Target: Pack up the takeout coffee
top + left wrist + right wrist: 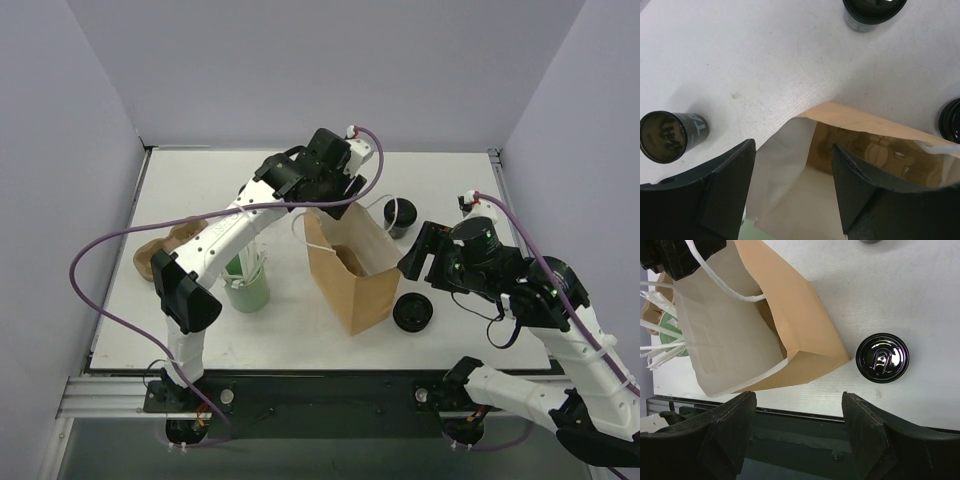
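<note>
White bench (455,185) carries the takeout coffee (398,216) upright near the far corner of the paper bag (352,275), probably light, thin-walled and crushable, so it wants a gentle hold round its mid-wall, while left pincer (792,147) and right pincer (799,399) both hang spread, empty.

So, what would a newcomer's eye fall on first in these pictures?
First, the brown paper bag standing open in the middle of the table, with the left gripper open over its far edge. Next, the shiny black lid lying flat on the table just right of the bag, and the green cup on the bag's left.
</note>
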You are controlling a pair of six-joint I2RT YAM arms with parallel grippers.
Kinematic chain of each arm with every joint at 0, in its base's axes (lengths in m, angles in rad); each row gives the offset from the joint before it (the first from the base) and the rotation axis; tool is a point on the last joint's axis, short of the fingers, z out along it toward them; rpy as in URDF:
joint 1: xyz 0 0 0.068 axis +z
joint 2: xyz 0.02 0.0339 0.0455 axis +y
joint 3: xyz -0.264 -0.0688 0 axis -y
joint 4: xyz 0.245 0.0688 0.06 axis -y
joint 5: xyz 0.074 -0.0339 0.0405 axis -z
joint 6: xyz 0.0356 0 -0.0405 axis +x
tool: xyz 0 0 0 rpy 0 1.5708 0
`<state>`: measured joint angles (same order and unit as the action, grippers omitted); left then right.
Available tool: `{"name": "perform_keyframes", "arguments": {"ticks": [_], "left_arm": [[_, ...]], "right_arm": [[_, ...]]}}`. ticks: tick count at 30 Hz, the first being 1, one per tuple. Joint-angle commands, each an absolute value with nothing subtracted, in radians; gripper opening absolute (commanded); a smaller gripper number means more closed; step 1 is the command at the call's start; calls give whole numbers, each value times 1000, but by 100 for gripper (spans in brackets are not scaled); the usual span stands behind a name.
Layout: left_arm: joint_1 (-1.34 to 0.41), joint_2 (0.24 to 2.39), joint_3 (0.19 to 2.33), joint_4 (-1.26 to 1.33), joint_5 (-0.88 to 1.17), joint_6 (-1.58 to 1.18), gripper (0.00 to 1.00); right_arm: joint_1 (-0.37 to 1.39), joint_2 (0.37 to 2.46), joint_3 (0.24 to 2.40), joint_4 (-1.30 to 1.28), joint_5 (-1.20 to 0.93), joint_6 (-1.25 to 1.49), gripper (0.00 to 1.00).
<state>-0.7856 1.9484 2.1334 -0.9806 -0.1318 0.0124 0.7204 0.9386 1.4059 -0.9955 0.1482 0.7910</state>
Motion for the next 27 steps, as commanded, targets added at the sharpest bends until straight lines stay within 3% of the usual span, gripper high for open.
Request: {"name": "perform_keyframes", "arguments": {"ticks": [1, 6, 14, 17, 20, 21, 22, 23, 25, 27], "left_arm": [[-781, 1948, 2230, -1008, -175, 6, 72], [-762, 1939, 2232, -1006, -178, 5, 81], [-744, 1934, 2163, -1014, -29, 5, 75], [-744, 1924, 2132, -1009, -26, 5, 65], [-744, 1910, 2108, -1002, -5, 5, 47], [-745, 1905, 2100, -1002, -6, -24, 40], [-747, 1901, 2102, -1005, -23, -38, 16], [-750, 1898, 2102, -1012, -93, -52, 8], [-750, 1873, 2114, -1020, -179, -119, 0], [-744, 1843, 2123, -1026, -276, -181, 0]], "right_arm": [[715, 922, 1408, -991, 155, 764, 70], [716, 925, 1407, -986, 147, 756, 70], [713, 927, 1422, -983, 149, 735, 70], [713, 923, 1422, -985, 146, 736, 70], [713, 916, 1420, -983, 143, 736, 70], [713, 914, 1417, -983, 146, 735, 70], [713, 913, 1416, -985, 147, 736, 70], [713, 911, 1417, -983, 153, 738, 70], [715, 919, 1434, -982, 153, 736, 70], [715, 948, 1456, -976, 155, 736, 70]]}}
